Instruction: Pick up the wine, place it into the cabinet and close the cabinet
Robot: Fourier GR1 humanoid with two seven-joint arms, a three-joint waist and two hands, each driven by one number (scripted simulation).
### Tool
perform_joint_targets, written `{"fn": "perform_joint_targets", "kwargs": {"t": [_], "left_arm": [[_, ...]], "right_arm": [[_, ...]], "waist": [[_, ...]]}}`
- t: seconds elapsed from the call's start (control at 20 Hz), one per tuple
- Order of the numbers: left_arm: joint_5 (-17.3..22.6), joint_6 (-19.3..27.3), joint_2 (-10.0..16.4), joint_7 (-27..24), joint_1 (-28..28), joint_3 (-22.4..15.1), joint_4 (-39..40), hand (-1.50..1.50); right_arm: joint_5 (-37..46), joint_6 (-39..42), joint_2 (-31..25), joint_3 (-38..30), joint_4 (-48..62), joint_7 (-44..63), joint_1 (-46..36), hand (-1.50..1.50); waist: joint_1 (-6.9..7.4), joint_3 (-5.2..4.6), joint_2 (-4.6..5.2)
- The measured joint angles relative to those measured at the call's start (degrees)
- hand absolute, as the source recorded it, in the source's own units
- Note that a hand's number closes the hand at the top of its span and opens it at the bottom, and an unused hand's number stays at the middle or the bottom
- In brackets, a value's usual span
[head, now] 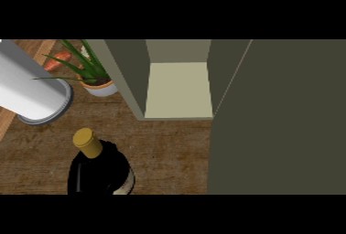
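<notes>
Neither hand in view, so can't tell whether released, clenched or grasping.

Wine bottle (101, 176) at near left, standing on the wooden tabletop (175, 151), seen from above: dark glass, gold cap (87, 141) on the neck, pale label edge on the right side. Lower part cut off by the near edge of the view. Not in the cabinet, and apart from it w/ bare wood btwn.

Cabinet (128, 73) at far centre, olive-grey, open. Pale shelf (179, 89) inside, nothing on it. Door (283, 119) swung out, filling the right side of the view from far to near.

Potted plant (84, 64) at far left, just beside the cabinet's left wall: long green leaves, white pot (101, 87) w/ orange rim.

Big white cylinder (27, 87) at far left, tilted, grey-rimmed end pointing near-right, beside the plant. Can't tell what it is.

Small orange item (59, 60) behind the leaves, too partly hidden to identify.
</notes>
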Motion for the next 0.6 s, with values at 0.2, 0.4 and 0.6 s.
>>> {"fn": "perform_joint_targets", "kwargs": {"t": [0.2,0.4,0.6], "left_arm": [[-3.0,5.9,-1.6,5.5,-0.5,-3.6,-7.2,1.5],[-6.2,11.3,-3.0,10.8,-3.5,-6.0,-11.5,1.5],[-6.9,17.0,-4.1,17.0,-9.2,-8.1,-13.3,1.5]], "right_arm": [[-0.1,0.1,0.0,-0.7,-0.1,0.0,0.0,-1.5],[-0.4,0.9,-0.4,-2.3,-0.1,-0.1,0.3,-1.5],[-0.5,1.4,0.3,-1.9,0.1,-0.8,0.6,-1.5]], "waist": [[-0.13,0.01,0.01],[-0.22,0.0,0.08],[-0.37,-0.01,0.15]]}}
